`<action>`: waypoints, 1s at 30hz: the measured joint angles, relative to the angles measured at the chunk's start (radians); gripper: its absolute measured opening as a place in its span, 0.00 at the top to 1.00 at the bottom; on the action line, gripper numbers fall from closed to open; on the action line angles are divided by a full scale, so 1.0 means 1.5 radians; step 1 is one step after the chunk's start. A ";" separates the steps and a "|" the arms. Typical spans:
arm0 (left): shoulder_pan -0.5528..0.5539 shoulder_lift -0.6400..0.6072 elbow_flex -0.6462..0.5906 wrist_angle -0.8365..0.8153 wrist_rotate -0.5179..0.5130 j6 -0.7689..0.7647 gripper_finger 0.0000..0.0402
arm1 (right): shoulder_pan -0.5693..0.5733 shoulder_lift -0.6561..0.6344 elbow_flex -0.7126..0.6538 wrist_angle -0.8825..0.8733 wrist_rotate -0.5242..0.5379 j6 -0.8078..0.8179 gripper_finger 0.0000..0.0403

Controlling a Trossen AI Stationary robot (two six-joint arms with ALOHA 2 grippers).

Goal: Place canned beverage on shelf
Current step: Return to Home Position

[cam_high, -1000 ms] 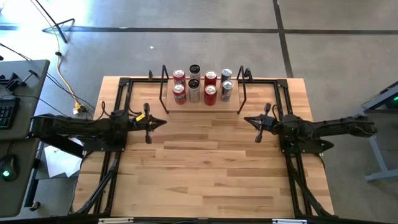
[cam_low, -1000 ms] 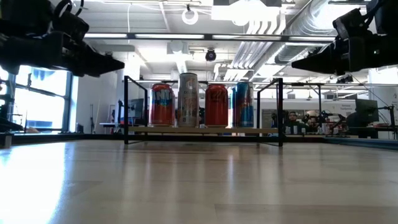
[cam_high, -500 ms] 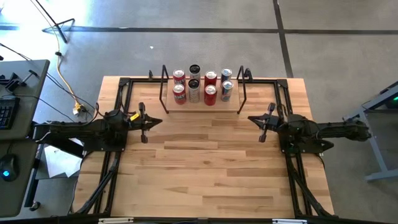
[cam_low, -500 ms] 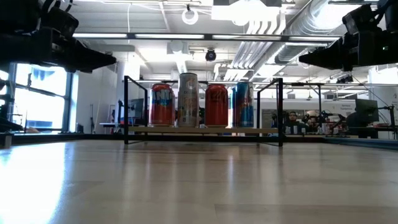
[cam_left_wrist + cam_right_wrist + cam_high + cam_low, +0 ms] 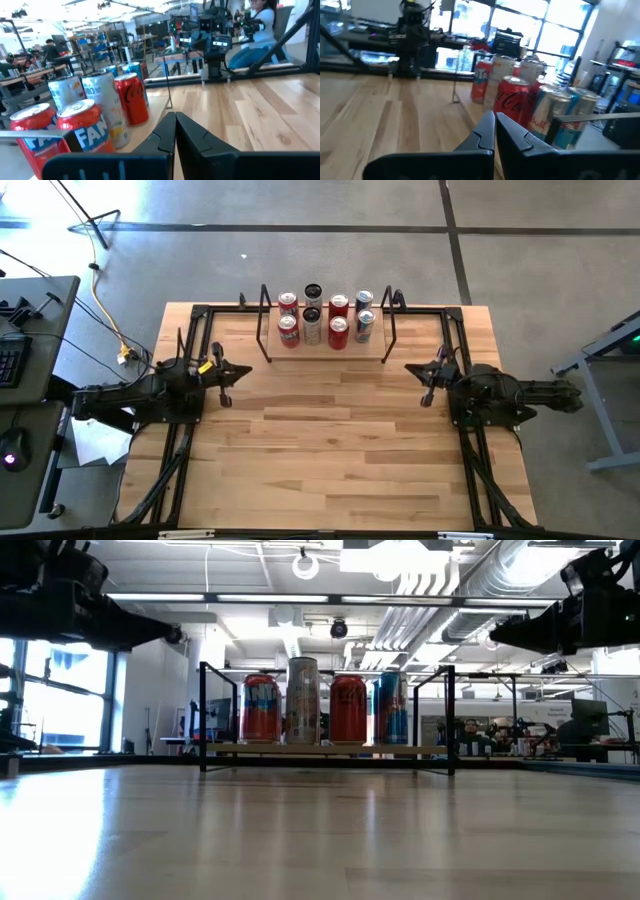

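Wooden bench (image 5: 330, 440) holds the shelf (image 5: 325, 354) at its far edge, eight cans (image 5: 312, 327) standing on it. Left tool (image 5: 240, 370) and right tool (image 5: 412, 369) hover closed, empty, either side. Stocking looks finished.

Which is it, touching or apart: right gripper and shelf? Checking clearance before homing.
Apart. The high view shows bare table between the right gripper and the shelf.
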 joint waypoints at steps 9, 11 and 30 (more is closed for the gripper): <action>0.000 0.000 0.000 -0.009 0.001 0.004 0.99 | -0.001 0.000 0.000 0.005 0.018 0.003 1.00; 0.000 -0.001 0.000 -0.008 0.001 0.004 0.99 | -0.001 0.000 0.000 0.000 0.019 0.010 1.00; 0.000 0.003 0.000 -0.009 0.000 -0.013 0.99 | -0.001 0.001 0.000 -0.005 0.116 0.014 1.00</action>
